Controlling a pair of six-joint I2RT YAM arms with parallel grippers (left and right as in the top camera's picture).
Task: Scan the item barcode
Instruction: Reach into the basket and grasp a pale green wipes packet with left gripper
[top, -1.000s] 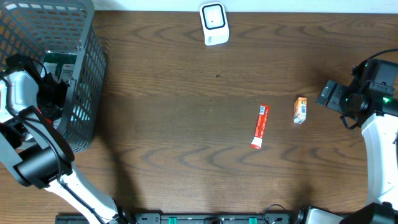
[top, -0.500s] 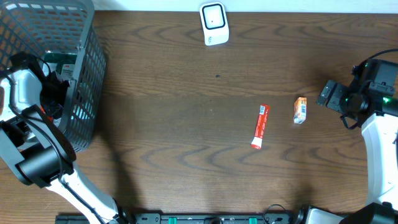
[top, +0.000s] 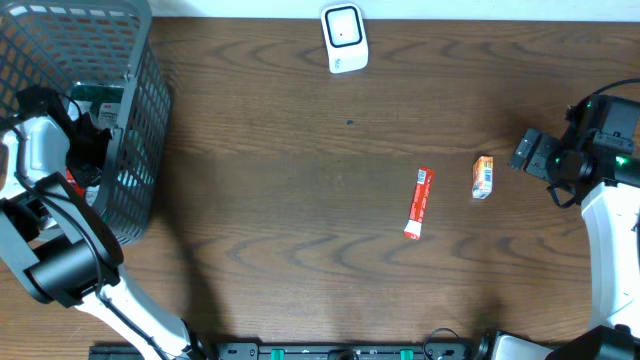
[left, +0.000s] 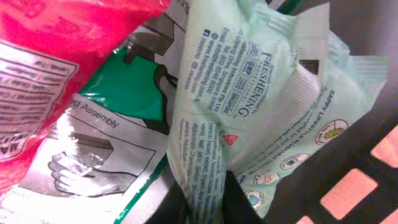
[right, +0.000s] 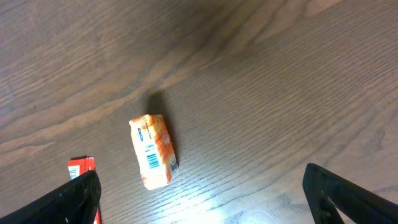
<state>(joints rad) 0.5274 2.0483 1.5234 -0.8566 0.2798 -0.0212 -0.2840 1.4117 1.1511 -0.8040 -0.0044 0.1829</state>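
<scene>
**Left hand pinches a soft wipes pack down in the basket**

Closest in, the left gripper (left: 208, 198) is nipped shut on a fold of the pale green wipes packet (left: 249, 106). The packet lies in the basket (top: 135, 110), leaning on a green-and-white carton (left: 106, 143), with a red pouch (left: 43, 56) just beside it.

I'd call the packet light and limp. Its glossy film looks slippery, so it will probably sag and swing from a pinch like this. The flat crimped end seam seems the surest hold, since the puffy middle would only squash. I can't spot its barcode from here.

Out on the table (top: 300, 250) lie a red stick pack (top: 419, 202) and a small orange packet (right: 154, 151). The right gripper (right: 200, 177) hangs just beside the orange one, spread wide and holding nothing. Farthest off, at the table's back edge, sits the white scanner (top: 343, 38), well apart from the basket.
</scene>
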